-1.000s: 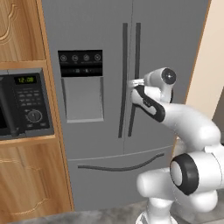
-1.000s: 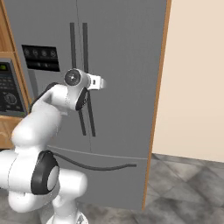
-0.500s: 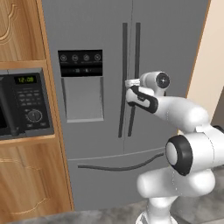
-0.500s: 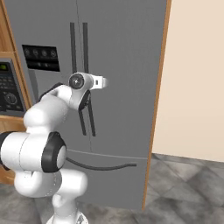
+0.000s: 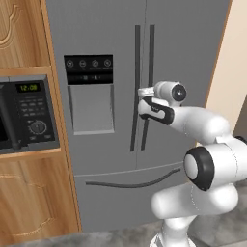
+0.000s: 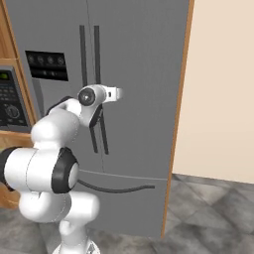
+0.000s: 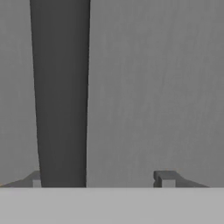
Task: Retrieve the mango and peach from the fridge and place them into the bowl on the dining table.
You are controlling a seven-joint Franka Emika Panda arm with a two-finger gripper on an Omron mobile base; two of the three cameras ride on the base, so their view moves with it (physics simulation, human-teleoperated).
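The grey fridge [image 5: 193,48] [image 6: 144,74] stands with both doors shut. My gripper [image 5: 144,93] is pressed up to the right door's dark vertical handle [image 5: 151,53] [image 6: 96,49], at about mid-height. In the hand view the gripper [image 7: 100,179] is open. The handle [image 7: 61,87] runs up between its two fingertips, close to the left fingertip [image 7: 37,179], and there is a wide gap to the right one. The mango and peach are hidden behind the shut doors. The bowl and dining table are out of view.
A black dispenser panel [image 5: 89,70] sits on the left door. A microwave [image 5: 29,116] is set into wooden cabinets left of the fridge. A curved drawer handle [image 5: 135,183] runs below the doors. A beige wall [image 6: 223,99] and grey tiled floor [image 6: 208,208] lie to the right.
The hand has moved in toward the fridge and onto the right door handle, with the forearm rising slightly. The fridge doors have stayed shut.
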